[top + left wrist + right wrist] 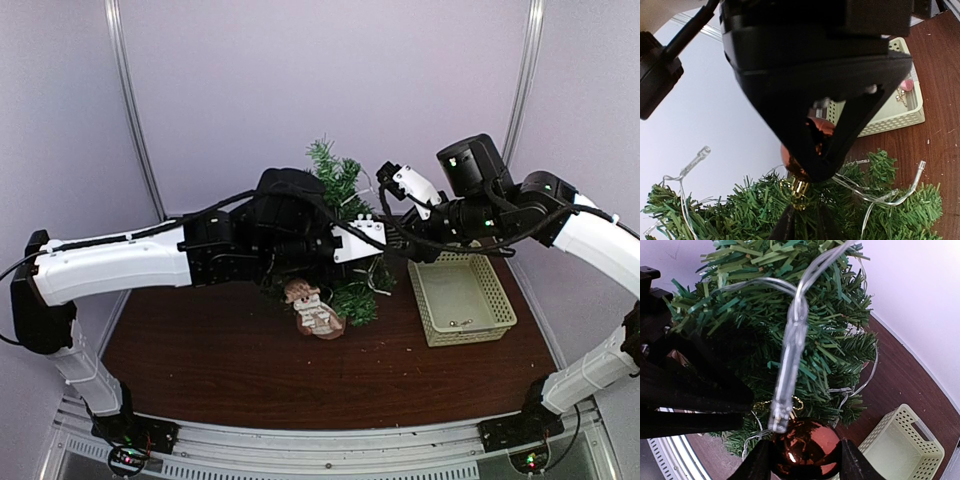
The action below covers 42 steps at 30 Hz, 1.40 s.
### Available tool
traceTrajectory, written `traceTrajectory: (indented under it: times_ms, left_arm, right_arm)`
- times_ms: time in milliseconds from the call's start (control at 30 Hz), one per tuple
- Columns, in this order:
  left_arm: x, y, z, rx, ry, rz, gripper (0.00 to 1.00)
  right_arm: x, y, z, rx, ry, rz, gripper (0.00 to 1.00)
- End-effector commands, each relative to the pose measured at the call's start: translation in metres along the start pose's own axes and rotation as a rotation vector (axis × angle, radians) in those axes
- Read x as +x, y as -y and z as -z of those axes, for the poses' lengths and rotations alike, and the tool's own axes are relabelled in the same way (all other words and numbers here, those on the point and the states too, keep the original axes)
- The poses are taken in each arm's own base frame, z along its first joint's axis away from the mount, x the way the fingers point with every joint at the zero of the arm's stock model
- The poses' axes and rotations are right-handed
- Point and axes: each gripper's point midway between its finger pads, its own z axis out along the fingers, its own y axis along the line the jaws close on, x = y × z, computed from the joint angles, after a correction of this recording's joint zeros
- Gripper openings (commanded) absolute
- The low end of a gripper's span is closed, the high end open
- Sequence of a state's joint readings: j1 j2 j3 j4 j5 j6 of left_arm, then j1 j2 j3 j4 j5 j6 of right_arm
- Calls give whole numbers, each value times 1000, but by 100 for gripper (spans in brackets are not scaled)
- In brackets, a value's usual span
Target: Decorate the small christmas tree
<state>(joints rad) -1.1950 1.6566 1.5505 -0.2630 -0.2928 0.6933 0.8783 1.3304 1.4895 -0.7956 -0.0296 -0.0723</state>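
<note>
The small christmas tree (345,215) stands at the middle of the table with a clear light string wound through it. My right gripper (805,460) is shut on a shiny red ball (807,442) right against the branches (830,330). The ball's gold loop (796,402) lies on the needles. A clear light bulb (790,365) hangs in front of the lens. In the left wrist view the right gripper (830,75) holds the ball (786,155) above the tree (740,210). My left gripper (806,209) has its fingers a narrow gap apart just below the ball's gold cap (799,189).
A pale green basket (500,318) stands right of the tree, with a few small ornaments (905,86) inside. A snowman figure (314,310) hangs on the lower front branches of the tree. Both arms crowd the tree's upper right side.
</note>
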Motion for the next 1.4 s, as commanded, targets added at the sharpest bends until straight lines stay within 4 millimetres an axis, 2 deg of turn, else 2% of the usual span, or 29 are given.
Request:
traceTrajectory:
  times_ms: [0, 600, 867, 1133, 1367]
  left_arm:
    - [-4, -22, -2, -60, 7, 38, 17]
    - [-3, -19, -5, -45, 7, 43, 10]
    - [-3, -20, -7, -46, 4, 45, 12]
    - [-1, -23, -4, -58, 1, 58, 0]
    - [10, -26, 1, -79, -24, 77, 0]
  right_arm:
    - [-7, 0, 6, -8, 29, -3, 42]
    - [-8, -1, 5, -17, 34, -3, 42]
    - [-8, -2, 4, -22, 32, -3, 42]
    - [-7, 0, 4, -12, 29, -2, 42]
    - [-5, 4, 3, 15, 17, -5, 42]
